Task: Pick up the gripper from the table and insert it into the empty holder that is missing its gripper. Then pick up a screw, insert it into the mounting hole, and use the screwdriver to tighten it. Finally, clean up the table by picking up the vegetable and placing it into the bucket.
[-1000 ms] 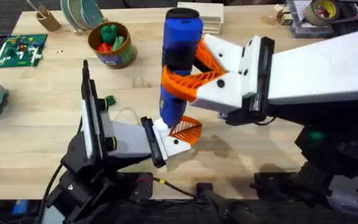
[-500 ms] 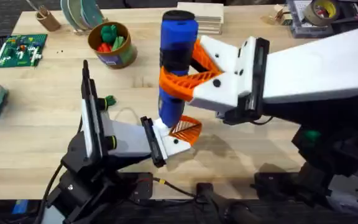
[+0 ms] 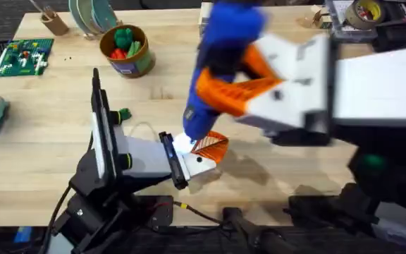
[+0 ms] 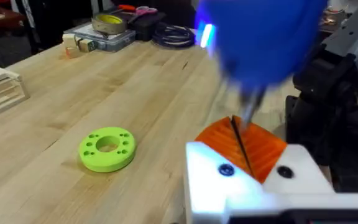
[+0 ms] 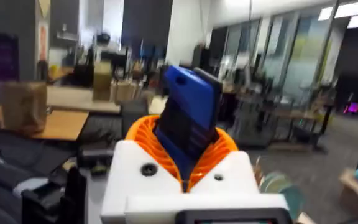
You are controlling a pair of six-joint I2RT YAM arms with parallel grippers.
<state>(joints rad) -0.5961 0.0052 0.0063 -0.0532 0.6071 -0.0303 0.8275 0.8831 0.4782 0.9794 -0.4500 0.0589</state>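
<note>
My right hand (image 3: 235, 88) is clamped on the screwdriver (image 3: 220, 67), its orange ribbed fingers (image 3: 224, 95) wrapped round the dark collar below the thick blue handle. From overhead the tool stands steeply, handle up toward the camera and tilted a little, with its thin shaft reaching down to the front of my left arm. In my right wrist view the blue handle (image 5: 188, 106) rises between my orange pads (image 5: 143, 134).

At the end of my left arm sits the white holder (image 3: 192, 164), and the orange gripper (image 3: 210, 146) is seated in it, ribbed face showing. In my left wrist view the screwdriver's shaft (image 4: 246, 115) comes down onto the orange gripper (image 4: 241, 146) right above the white holder (image 4: 253, 186), whose face shows two dark screw heads. Whether my left hand is apart or together I cannot tell.

On the counter (image 3: 48, 141) the small dark green vegetable (image 3: 123, 114) lies just beside my left arm. The bucket (image 3: 125, 51) stands farther back and left, well apart from it, with red and green toys inside. A bright green holed disc (image 4: 106, 148) lies flat on the wood, near the holder in my left wrist view.
</note>
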